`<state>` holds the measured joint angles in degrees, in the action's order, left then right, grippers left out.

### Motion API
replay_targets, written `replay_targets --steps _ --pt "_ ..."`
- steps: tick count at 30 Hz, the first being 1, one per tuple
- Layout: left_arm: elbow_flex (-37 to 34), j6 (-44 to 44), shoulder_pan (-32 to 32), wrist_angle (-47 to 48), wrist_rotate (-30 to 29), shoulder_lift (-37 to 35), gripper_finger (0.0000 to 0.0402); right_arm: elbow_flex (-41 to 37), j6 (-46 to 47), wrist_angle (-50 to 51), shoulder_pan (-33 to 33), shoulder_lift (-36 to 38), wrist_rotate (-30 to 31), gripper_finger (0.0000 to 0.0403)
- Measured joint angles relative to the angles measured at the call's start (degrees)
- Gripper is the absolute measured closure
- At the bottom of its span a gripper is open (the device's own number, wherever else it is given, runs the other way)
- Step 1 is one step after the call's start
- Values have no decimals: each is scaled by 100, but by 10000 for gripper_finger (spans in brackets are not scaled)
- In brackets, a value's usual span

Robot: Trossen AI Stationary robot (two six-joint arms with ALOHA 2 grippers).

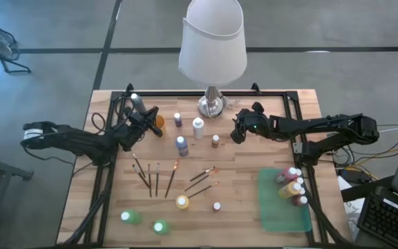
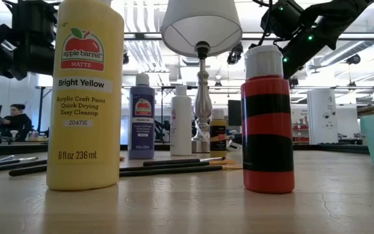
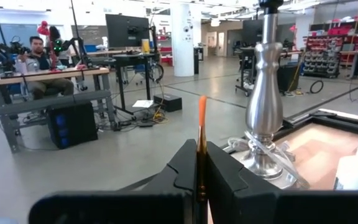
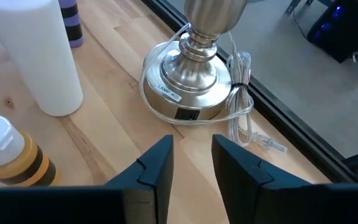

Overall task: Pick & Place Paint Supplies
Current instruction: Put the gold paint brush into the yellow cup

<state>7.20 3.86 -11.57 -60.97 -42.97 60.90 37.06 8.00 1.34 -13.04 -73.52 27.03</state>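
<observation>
Over at nine o'clock on the table the left gripper [image 1: 146, 119] is hanging above the boards with its fingers [image 3: 225, 180] pinched together on a paintbrush [image 3: 201, 140], the orange bristle tip sticking up past them; it looks as though it is gripping near the head so the thin handle is not swinging about while being carried. Below it, toward seven o'clock, the other loose brushes [image 1: 154, 178] are lying fanned on the wood, with two green bottles [image 1: 144, 221] near the front edge. Around the middle, small bottles are standing upright and apart from each other, the white bottle [image 1: 198, 128] nearest the lamp [image 1: 212, 104] at twelve o'clock, and a yellow bottle [image 1: 182, 202] toward six. Moving right, the right gripper [image 1: 240, 131] is hovering just beside the lamp base, jaws apart and holding nothing, seemingly waiting or lining up on a bottle. At four o'clock the green tray [image 1: 271, 207] is already holding several bottles [image 1: 292, 185] clustered along its right side, which suggests that is where the supplies are being gathered.
</observation>
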Motion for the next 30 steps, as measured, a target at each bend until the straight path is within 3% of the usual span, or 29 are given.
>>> replay_targets --steps 17,30 --pt "-2 -301 -7 -461 36 832 385 0 -71 12 0 -2 0 319" --pt "-7 -539 -14 -338 -46 1019 376 -55 -69 13 0 -4 0 278"
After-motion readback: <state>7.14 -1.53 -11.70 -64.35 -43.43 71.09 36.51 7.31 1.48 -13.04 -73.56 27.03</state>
